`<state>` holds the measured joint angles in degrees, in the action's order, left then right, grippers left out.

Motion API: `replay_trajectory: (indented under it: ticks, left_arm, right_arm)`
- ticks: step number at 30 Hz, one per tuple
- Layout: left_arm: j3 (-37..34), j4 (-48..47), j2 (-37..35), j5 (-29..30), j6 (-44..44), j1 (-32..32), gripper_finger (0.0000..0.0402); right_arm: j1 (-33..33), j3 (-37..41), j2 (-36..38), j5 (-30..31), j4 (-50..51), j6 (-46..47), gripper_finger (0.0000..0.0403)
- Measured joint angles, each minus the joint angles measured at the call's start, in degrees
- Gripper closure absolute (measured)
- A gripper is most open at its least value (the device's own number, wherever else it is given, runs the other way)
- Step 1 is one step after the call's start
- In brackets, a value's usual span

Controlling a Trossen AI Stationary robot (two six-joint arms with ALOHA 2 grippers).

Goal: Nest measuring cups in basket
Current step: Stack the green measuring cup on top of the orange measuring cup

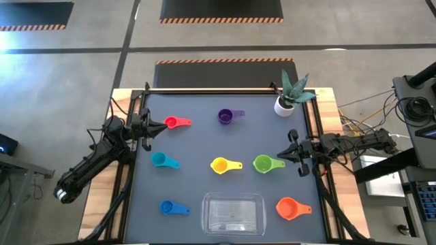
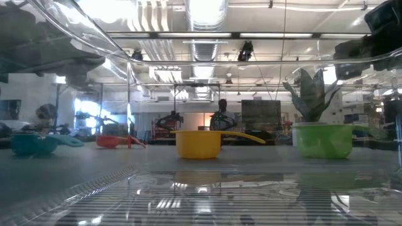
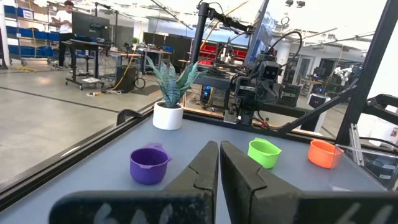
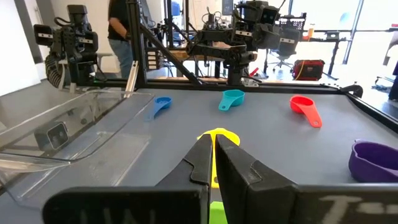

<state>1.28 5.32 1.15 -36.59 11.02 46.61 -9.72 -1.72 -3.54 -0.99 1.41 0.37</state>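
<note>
At the left edge of the tabletop [image 1: 143, 204] the left gripper [image 1: 148, 126] is parked with its fingers pressed together and nothing held. Beside it, near the far left corner, the red cup [image 1: 172, 123] is found; the teal cup [image 1: 160, 160] lies nearer along the same edge, and the blue cup [image 1: 167, 207] sits toward the near left corner. The purple cup [image 1: 226, 116] is set by the middle of the far edge, the yellow cup [image 1: 220, 165] at the tabletop's centre, and the clear basket [image 1: 207, 222] against the middle of the near edge, with no cup in it. The green cup [image 1: 263, 163] lies right of the yellow one, just beside the right gripper [image 1: 289, 154], which is likewise shut and empty at the right edge. The orange cup [image 1: 288, 208] rests by the near right corner, and a potted plant [image 1: 286, 102] stands at the far right corner.

No nesting has been started. The cups are judged light, stiff and smooth, so they could be expected to slide or tip if nudged. A pinch across the rim wall is probably surest; the short flat handle could also be taken, though the bowl might then swing. The basket is likely to shift easily if knocked.
</note>
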Motion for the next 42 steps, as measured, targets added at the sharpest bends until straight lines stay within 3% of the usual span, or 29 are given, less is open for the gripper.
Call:
replay_trajectory:
  ticks: [18,23,32,36,38,42]
  left_arm:
    - [0.00,0.02,0.00,-0.01,0.01,0.00,0.0402]
    - [0.00,0.02,0.02,-0.01,-0.01,-0.02,0.0402]
    - [0.00,0.00,0.02,0.01,-0.01,-0.01,0.0402]
    - [0.00,0.01,0.00,0.00,-0.01,-0.01,0.0402]
    - [0.00,0.00,0.01,-0.01,-0.01,-0.01,0.0402]
    - [0.00,0.00,0.00,-0.01,-0.01,-0.02,0.0402]
  right_arm:
    - [0.00,0.02,0.00,-0.04,-0.24,-0.86,0.0394]
    - [0.00,0.14,-0.02,-0.09,-1.15,5.11,0.0394]
    - [0.00,0.15,-0.02,-0.51,-20.80,16.33,0.0394]
    - [0.00,-0.30,-0.06,1.02,-29.54,16.65,0.0394]
    - [0.00,-3.47,-0.09,1.11,-26.38,15.06,0.0394]
    - [-0.02,-15.86,-4.79,5.51,-3.79,14.08,0.0394]
